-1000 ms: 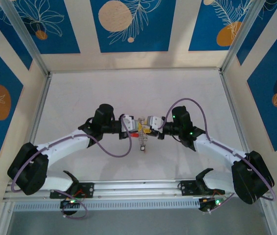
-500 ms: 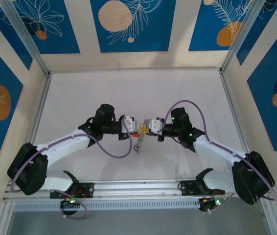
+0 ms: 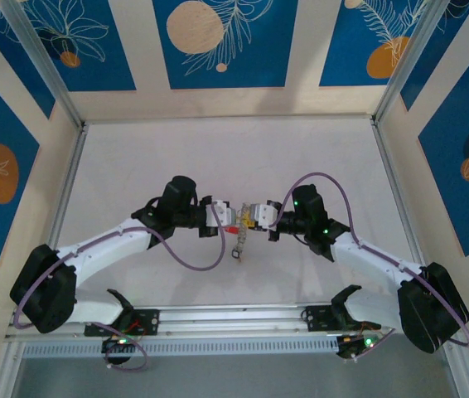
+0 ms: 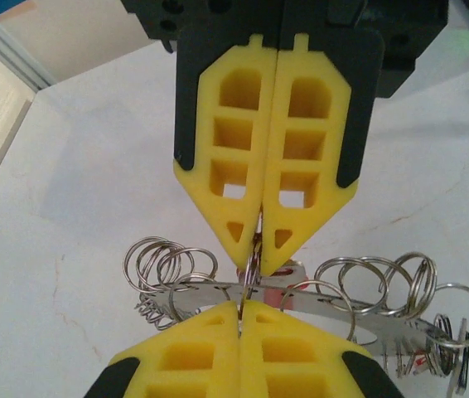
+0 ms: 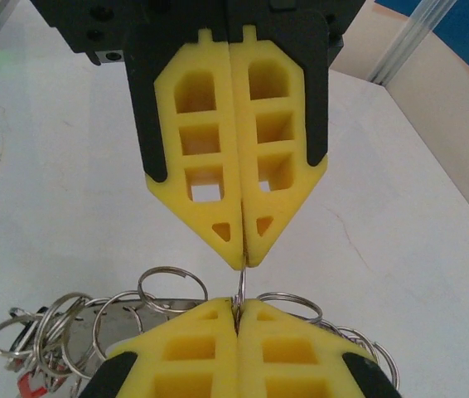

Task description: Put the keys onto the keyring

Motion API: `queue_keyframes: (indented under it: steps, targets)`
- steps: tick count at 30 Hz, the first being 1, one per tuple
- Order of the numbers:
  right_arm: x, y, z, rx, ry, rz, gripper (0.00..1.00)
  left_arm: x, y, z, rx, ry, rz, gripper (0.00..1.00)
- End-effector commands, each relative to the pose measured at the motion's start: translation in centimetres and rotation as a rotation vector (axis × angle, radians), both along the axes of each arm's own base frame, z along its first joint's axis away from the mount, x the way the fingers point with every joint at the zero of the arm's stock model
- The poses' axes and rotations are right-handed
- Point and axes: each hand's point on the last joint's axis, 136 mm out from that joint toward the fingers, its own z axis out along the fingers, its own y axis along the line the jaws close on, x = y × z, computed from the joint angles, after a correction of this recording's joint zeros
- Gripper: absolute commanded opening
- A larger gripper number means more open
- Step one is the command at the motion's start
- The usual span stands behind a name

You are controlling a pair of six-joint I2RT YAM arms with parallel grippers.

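Left gripper (image 3: 235,219) and right gripper (image 3: 245,219) meet tip to tip dead centre of the overhead shot, both pinched tight on the keyring (image 4: 205,287), which trails down-frame.

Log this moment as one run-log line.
left gripper: shut on keyring | right gripper: shut on keyring | pose: tip to tip above table | keys: red heads among the rings
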Motion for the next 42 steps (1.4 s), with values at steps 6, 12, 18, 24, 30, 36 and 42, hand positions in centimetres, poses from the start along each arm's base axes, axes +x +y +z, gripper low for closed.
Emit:
queue_keyframes:
  steps: [6,12,18,24,30,36,42]
  targets:
    - [-1.1,0.3,1.0,0.032,-0.023,0.054,0.00,1.5,0.3,0.0,0.023,-0.004,0.054,0.13]
    - [-0.4,0.2,0.6,0.011,-0.010,0.027,0.00,0.0,-0.3,1.5,-0.052,0.004,-0.018,0.26]
    - [-0.2,0.2,0.4,0.001,-0.003,0.015,0.00,-1.2,-0.2,0.5,0.004,0.058,-0.083,0.28]
    - [-0.3,0.6,0.3,0.000,-0.005,0.027,0.00,-0.3,-1.2,0.6,-0.015,0.099,-0.061,0.28]
    - [-0.2,0.8,0.4,0.007,-0.008,0.027,0.00,-0.4,-1.2,-0.4,0.048,0.101,-0.067,0.19]
    - [-0.4,0.8,0.6,0.012,-0.006,0.035,0.00,-0.5,-0.8,-0.9,0.072,0.096,-0.061,0.16]
    - [-0.6,1.1,0.8,0.028,-0.001,0.052,0.00,-0.2,-1.6,-0.4,0.052,0.071,-0.049,0.13]
